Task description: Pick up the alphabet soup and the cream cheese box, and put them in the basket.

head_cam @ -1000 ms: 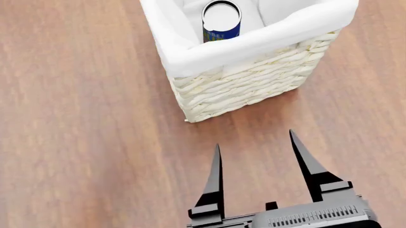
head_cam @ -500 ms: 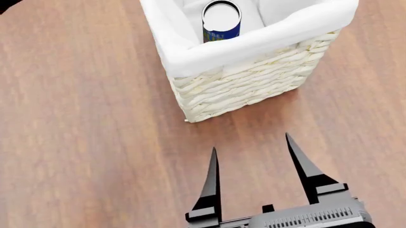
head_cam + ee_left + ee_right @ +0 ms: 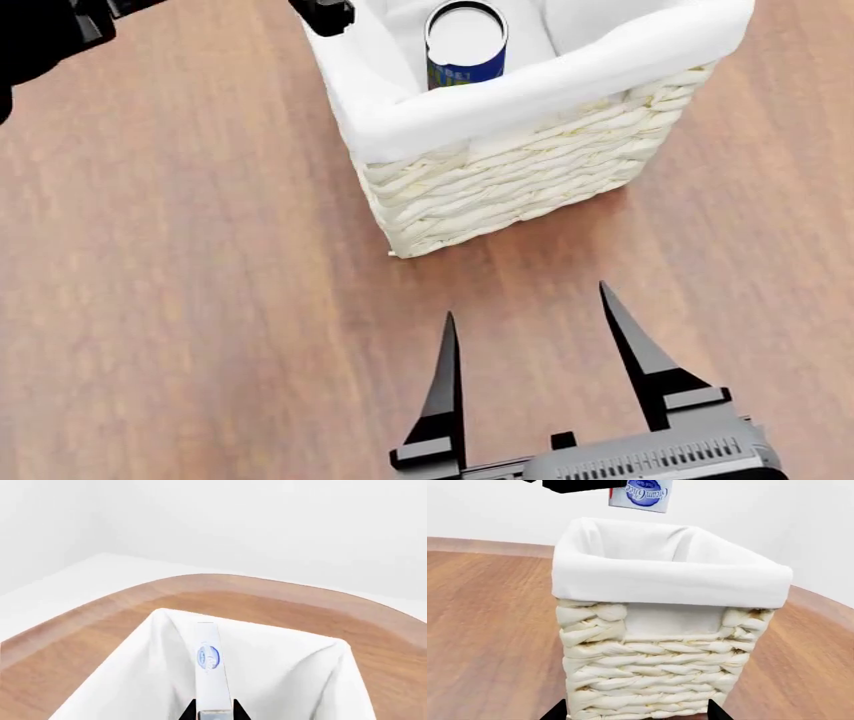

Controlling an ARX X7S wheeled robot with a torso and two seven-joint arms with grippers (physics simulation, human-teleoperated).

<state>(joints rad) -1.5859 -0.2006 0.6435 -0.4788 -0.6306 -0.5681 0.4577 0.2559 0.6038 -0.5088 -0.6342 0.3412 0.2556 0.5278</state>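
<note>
Alphabet soup [image 3: 466, 45]: upright inside basket [image 3: 521, 190].
Cream cheese box [image 3: 640, 494]: clamped edge-on in left gripper [image 3: 214, 714], above basket's 10 o'clock rim.
Right gripper [image 3: 534, 350]: spread wide, empty, at 6 o'clock.
Advice: centre over liner, lower, then release.

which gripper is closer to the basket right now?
Left. The left gripper holds the cream cheese box right above the basket rim, at its far-left corner. The right gripper is open over the bare table, short of the basket's near wall.
</note>
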